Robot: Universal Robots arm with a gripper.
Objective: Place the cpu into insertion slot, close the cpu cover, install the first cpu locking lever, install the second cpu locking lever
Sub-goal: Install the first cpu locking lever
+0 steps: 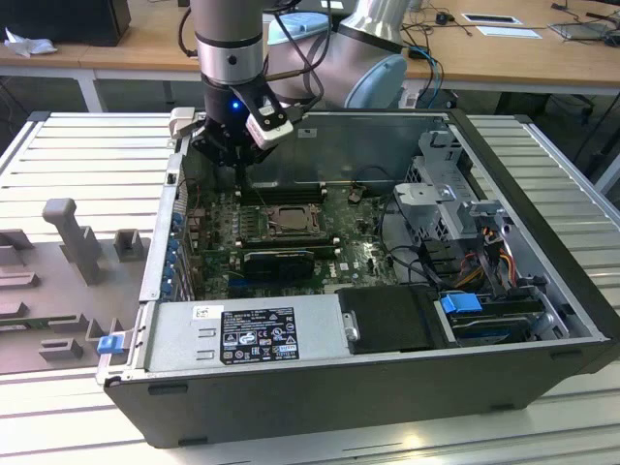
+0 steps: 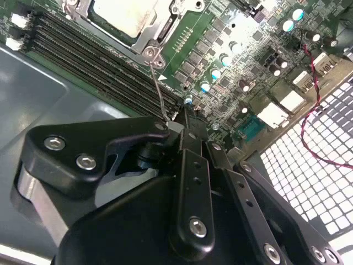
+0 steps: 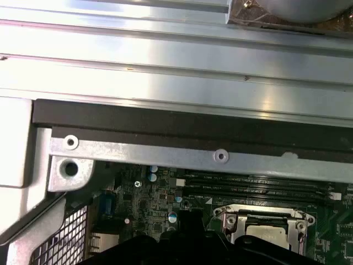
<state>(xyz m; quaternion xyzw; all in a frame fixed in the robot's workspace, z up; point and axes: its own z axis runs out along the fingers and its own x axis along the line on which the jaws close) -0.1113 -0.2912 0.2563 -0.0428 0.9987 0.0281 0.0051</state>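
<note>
End effector (image 2: 177, 117) nearest in second wrist view, looks clenched on tip of thin lever (image 2: 159, 85). Lever's long axis runs straight from it to cover (image 2: 165, 22) corner, cpu (image 2: 124, 14) just beyond.

First wrist view: cpu (image 3: 267, 232) seated, cover down, near case (image 3: 165, 152) rim.

Exterior view adds height: end effector (image 1: 240, 179) above board's far edge, slot (image 1: 254, 225) just camera-ward.

pale cpu (image 3: 268, 232) within cpu cover (image 3: 259, 212)
</note>
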